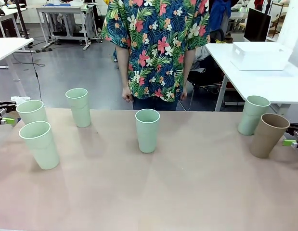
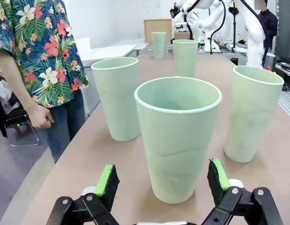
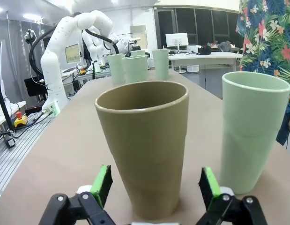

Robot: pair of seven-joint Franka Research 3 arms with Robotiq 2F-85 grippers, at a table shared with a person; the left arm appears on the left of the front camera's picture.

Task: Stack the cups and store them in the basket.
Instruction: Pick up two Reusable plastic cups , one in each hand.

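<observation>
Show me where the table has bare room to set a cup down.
The table is bare across its near half, and between the middle green cup and the brown cup. Crowded around the near left cup.

Front view: left claw (image 1: 5, 114) cropped by the left edge, right claw (image 1: 293, 136) by the right edge; jaw spread unreadable there. Person (image 1: 156, 48) cut off above the shoulders. Left wrist view: middle cup (image 2: 185, 56) has its base hidden behind nearest cup (image 2: 177, 136).
</observation>
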